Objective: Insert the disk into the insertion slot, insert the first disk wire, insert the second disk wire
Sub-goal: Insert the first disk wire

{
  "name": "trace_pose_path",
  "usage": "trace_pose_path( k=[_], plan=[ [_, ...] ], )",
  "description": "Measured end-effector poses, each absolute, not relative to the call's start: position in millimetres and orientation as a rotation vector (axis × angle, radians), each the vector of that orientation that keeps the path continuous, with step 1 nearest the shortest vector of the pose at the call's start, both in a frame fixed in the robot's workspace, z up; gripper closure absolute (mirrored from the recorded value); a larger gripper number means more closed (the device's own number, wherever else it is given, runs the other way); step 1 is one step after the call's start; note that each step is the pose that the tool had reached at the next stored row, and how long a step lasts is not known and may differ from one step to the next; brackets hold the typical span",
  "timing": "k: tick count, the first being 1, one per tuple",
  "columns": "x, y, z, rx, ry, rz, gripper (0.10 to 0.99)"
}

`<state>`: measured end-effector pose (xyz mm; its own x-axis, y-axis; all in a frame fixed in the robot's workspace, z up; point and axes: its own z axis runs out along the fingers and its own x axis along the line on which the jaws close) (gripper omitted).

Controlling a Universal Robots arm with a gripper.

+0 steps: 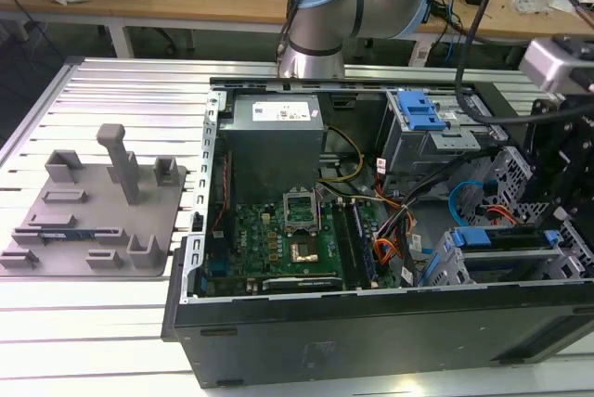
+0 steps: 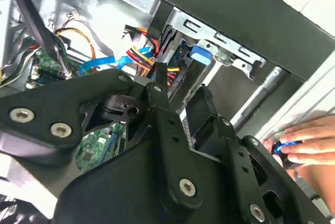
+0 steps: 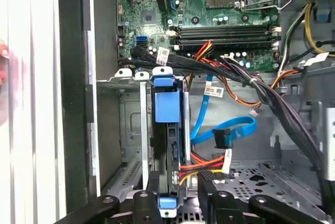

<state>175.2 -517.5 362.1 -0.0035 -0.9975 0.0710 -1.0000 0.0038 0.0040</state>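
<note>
Currently, step: disk (image 3: 168, 153) looks seated edge-on in the slot (image 3: 131, 130); judged end of step one, wires not yet in.
Disk place: about 4 o'clock within the case (image 1: 371, 327), exterior view.
Gripper (image 3: 180, 190): straddles the disk's near end; jaws spread, no pinch evident.
Wires: blue cable (image 3: 230, 129) and red-yellow bundle (image 3: 205, 165) hang loose beside the disk.
Next calls for: probably the plug (image 3: 222, 139) gripped and squared to the disk; the space is tight and cluttered.
View difference: first wrist view gives the disk-in-slot fit; second wrist view adds a hand (image 2: 306, 140) outside the case, holding something blue.
</note>
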Motion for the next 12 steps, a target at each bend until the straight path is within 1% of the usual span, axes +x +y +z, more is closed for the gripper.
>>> trace_pose_path(
  k=[3,12],
  plan=[
    [175.2,-511.7,367.6,2.170,-2.178,0.093,0.663],
    [175.2,-511.6,367.6,2.169,-2.178,0.093,0.663]
  ],
)
